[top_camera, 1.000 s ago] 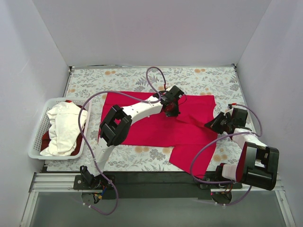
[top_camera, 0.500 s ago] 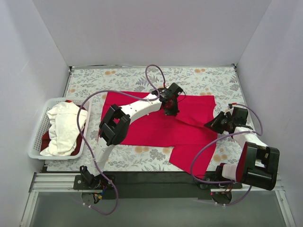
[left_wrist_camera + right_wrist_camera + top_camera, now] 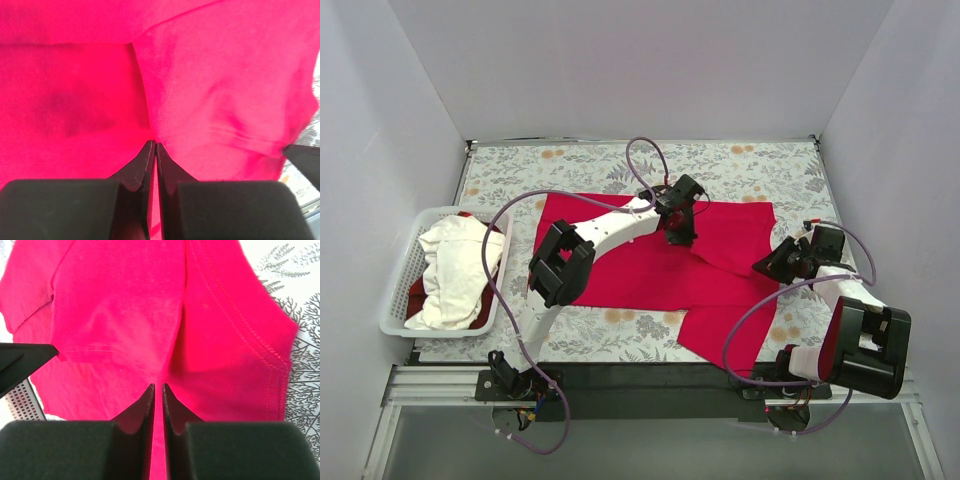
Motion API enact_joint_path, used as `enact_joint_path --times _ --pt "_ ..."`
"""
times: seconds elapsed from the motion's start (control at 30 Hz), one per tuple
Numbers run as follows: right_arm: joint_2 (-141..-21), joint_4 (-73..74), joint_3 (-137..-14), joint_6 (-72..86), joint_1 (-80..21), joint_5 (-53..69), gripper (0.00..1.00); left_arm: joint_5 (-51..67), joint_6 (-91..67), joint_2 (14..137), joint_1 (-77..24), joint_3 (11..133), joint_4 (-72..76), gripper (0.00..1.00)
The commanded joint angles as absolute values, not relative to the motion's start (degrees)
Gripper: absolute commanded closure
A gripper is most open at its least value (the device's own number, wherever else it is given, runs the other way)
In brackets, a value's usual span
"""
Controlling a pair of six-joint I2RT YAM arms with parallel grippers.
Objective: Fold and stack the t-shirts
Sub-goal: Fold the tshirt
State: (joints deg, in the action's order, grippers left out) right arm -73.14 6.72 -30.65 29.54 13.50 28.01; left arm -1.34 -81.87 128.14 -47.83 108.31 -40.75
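Elbow bent, left arm (image 3: pixel 600 235) spans red t-shirt (image 3: pixel 630 285), jaws pinching it.

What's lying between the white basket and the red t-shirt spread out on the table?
Nothing sits there: just a strip of floral cloth, with the left arm's purple cable arching over it, as the top view shows.

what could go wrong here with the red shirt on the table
The left gripper is shut on a small pinch of the red t-shirt; pulling may bunch it rather than fold it. The right gripper shows only a thin slit by the sleeve, so its hold may slip. The shirt's near corner reaches the table edge and could slide off.
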Motion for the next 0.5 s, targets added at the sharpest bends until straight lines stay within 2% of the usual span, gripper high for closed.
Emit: enact_joint_path --times 0.0,0.23,0.33,0.37,0.47 --pt "-74.5 7.8 -31.6 27.9 13.8 26.2 0.81 -0.1 -82.3 126.9 -47.8 106.3 -40.8 0.95" --pt "-72.9 7.7 -34.7 29.8 13.8 21.0 0.66 -1.1 -81.8 123.4 -47.1 105.9 -40.8 0.66" --pt "-72.8 4.8 -38.6 31.4 13.9 19.6 0.63 -1.8 -81.2 120.2 -44.4 104.2 -39.5 0.60" --pt "-73.6 2.0 -39.5 32.2 13.8 19.9 0.62 -2.6 -81.0 117.6 -43.5 103.4 -38.9 0.55" --pt "-77.4 -2.7 -42.9 33.0 13.9 21.9 0.61 -3.3 -80.3 114.6 -38.2 99.0 -35.7 0.55"
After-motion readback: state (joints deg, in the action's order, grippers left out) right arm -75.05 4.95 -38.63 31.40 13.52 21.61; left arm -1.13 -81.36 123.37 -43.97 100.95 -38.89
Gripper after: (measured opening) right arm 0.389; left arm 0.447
